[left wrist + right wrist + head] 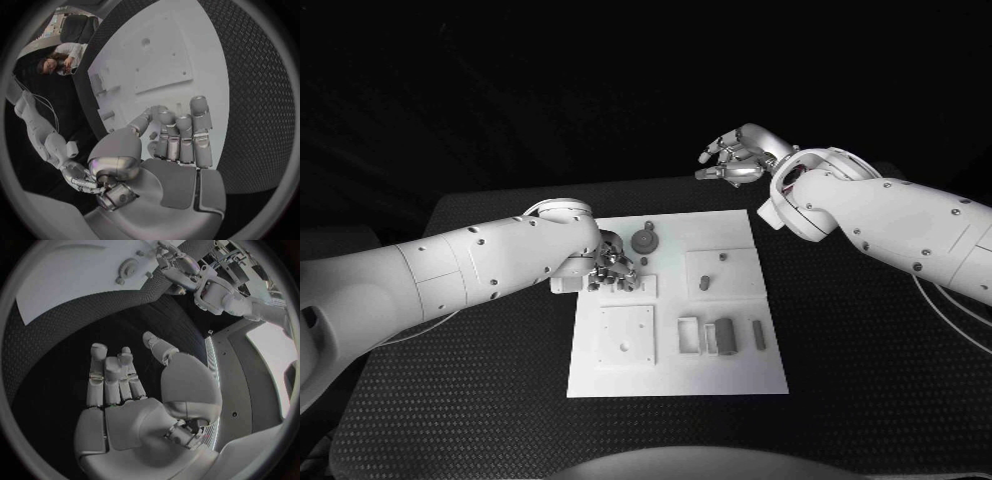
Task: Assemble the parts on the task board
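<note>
The white task board (pixel 678 300) lies in the middle of the table. My left hand (pixel 610 268) is down on its left part, fingers close together and curled. In the left wrist view the left hand (pixel 178 140) pinches a small grey part (pixel 153 135) between thumb and fingers over the board (pixel 169 55). A round grey part (pixel 643 241) stands just beyond that hand. My right hand (pixel 733 162) hovers past the board's far right corner, fingers spread and holding nothing; the right wrist view shows the right hand (pixel 125 385) against the dark past the table's edge, far from the board (pixel 75 275).
A small part (pixel 707 282) sits in the board's right square. A square plate (pixel 627 335), a frame (pixel 688 335) and two bars (pixel 726 336) (pixel 759 333) lie along the board's near half. Black table (pixel 862 340) surrounds the board.
</note>
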